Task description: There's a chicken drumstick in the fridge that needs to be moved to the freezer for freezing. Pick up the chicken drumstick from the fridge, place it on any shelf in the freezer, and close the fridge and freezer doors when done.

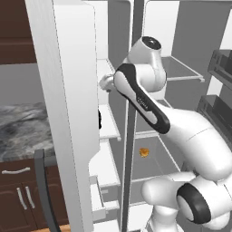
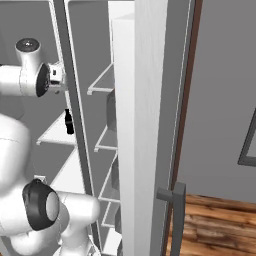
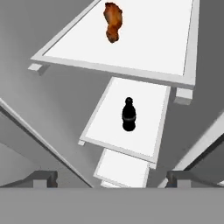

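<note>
Two finger tips, nearest: claw (image 3: 109,179) spread wide, holding nothing.
Mid shelf: small black bottle (image 3: 128,114), upright, beyond the claw.
Near shelf: brown-orange chicken drumstick (image 3: 113,21), lying on a narrow white freezer shelf (image 3: 166,52), long axis running away from the claw.

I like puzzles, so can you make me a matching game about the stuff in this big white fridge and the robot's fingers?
Things:
1. chicken drumstick
2. bottle
3. roundish lump
4. fingers

Descriptions:
A. black, standing upright
B. spread apart, holding nothing
C. brown-orange, lying on a white shelf
D. orange-yellow, low in the fridge

Pairs: 1-C, 2-A, 3-D, 4-B
</note>
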Robot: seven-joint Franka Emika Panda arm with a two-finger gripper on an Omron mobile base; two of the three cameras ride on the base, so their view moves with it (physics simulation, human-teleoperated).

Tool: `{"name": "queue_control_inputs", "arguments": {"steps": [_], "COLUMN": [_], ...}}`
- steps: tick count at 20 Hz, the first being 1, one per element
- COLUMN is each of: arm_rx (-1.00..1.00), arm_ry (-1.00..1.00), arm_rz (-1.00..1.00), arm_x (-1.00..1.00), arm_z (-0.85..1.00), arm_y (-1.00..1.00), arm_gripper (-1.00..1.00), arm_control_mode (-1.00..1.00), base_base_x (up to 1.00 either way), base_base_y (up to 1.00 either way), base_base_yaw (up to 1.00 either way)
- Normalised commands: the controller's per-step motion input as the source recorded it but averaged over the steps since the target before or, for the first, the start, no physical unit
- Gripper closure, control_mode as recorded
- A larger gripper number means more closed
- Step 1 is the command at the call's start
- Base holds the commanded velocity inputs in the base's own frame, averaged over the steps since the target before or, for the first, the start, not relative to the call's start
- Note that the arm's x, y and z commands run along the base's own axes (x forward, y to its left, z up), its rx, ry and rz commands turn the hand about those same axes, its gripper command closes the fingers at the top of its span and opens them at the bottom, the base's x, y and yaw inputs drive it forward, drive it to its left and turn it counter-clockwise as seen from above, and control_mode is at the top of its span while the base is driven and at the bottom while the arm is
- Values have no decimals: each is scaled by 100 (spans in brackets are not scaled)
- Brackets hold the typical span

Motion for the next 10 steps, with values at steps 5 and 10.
{"name": "queue_control_inputs", "arguments": {"steps": [5, 10], "arm_rx": [0, 0], "arm_ry": [11, 7], "arm_rz": [-20, -20], "arm_x": [-54, -57], "arm_z": [7, 0], "arm_y": [-62, -52], "arm_gripper": [-100, -100], "arm_control_mode": [-100, -100], "base_base_x": [0, 0], "base_base_y": [0, 0], "base_base_yaw": [0, 0]}}
